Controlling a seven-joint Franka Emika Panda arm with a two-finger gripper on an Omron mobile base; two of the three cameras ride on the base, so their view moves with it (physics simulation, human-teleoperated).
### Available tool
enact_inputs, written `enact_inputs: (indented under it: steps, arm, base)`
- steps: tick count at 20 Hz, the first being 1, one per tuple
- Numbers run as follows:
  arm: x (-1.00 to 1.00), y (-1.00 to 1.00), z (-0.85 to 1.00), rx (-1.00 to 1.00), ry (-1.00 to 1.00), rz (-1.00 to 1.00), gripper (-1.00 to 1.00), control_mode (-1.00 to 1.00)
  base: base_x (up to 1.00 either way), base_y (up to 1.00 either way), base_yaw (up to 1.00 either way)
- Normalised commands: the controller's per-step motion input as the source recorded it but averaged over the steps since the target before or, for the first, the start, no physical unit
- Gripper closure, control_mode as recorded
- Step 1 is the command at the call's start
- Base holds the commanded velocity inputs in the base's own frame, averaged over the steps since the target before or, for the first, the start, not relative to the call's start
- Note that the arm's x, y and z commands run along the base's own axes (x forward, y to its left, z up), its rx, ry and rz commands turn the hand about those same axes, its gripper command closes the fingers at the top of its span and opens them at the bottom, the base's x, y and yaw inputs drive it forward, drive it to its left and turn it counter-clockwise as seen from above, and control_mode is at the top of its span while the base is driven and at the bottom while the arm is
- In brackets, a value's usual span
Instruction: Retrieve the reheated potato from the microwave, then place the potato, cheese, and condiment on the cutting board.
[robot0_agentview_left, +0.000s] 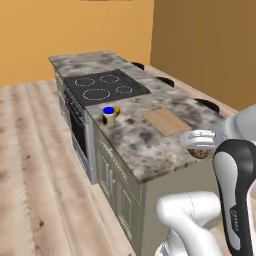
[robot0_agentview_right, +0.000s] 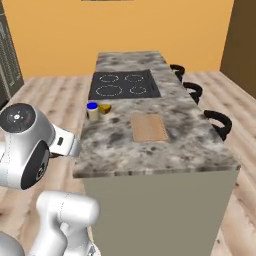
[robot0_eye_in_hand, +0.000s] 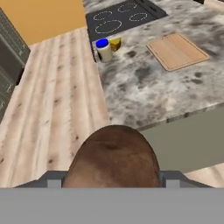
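Orange walls and pale wood flooring surround a granite-topped island. From left to right in the right base view: condiment with its blue lid, cheese touching it, then the cutting board, bare, set apart from both. A black stovetop lies behind them. Off the counter's near end, the gripper is closed on the potato, its brown bulk seated between the two fingers.
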Motion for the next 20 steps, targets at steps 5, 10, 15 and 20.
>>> enact_inputs:
  steps: [5, 10, 15, 20]
  arm:
    - [0.00, 0.00, 0.00, 0.00, 0.00, 0.00, 1.00, 1.00]
    - [0.00, 0.00, 0.00, 0.00, 0.00, 0.00, 1.00, 1.00]
    - [0.00, 0.00, 0.00, 0.00, 0.00, 0.00, 1.00, 1.00]
    - [0.00, 0.00, 0.00, 0.00, 0.00, 0.00, 1.00, 1.00]
  base:
    - [-0.25, 0.61, -0.34]
    - [-0.18, 0.59, -0.39]
    - [-0.06, 0.60, -0.40]
    - [0.00, 0.69, -0.30]
